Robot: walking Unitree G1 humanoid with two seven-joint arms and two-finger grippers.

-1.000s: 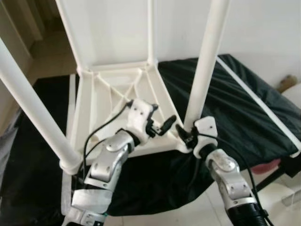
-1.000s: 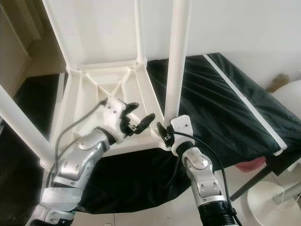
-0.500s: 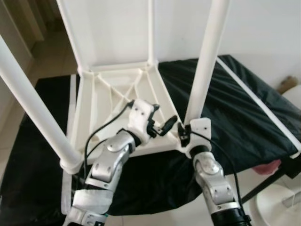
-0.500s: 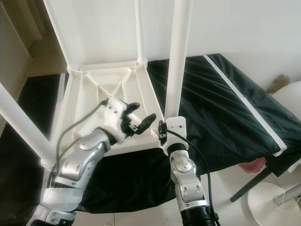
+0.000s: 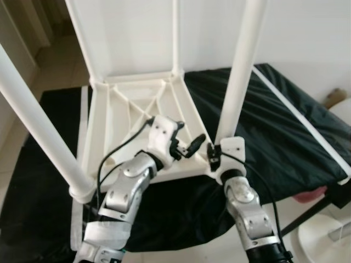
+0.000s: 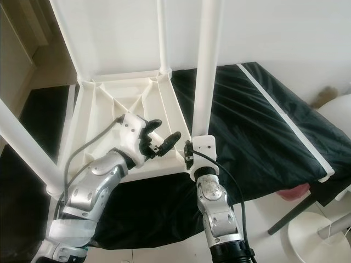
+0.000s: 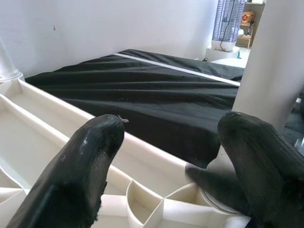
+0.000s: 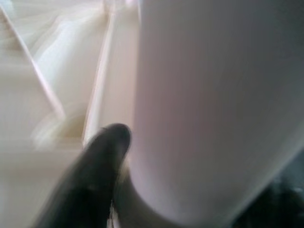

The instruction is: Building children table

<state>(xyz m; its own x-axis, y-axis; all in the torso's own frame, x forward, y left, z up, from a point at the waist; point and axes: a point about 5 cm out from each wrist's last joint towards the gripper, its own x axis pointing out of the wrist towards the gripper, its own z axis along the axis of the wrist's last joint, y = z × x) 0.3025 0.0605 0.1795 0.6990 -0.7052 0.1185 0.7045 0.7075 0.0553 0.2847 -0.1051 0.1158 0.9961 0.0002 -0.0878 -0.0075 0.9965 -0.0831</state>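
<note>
Right gripper (image 6: 189, 155) seemingly clamps the near leg (image 6: 205, 71) at its tabletop (image 6: 109, 109) socket; left gripper (image 6: 162, 137) spread; next, twist it tight

We see the table legs (image 5: 237, 76) cut off by the top edge, right wrist view blurred, right gripper (image 8: 142, 190) in front of the leg.

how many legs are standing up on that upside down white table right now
4: the near-left leg, the near-right leg that the right gripper is at, the far-right leg, and the far-left leg. None looks hidden.
</note>
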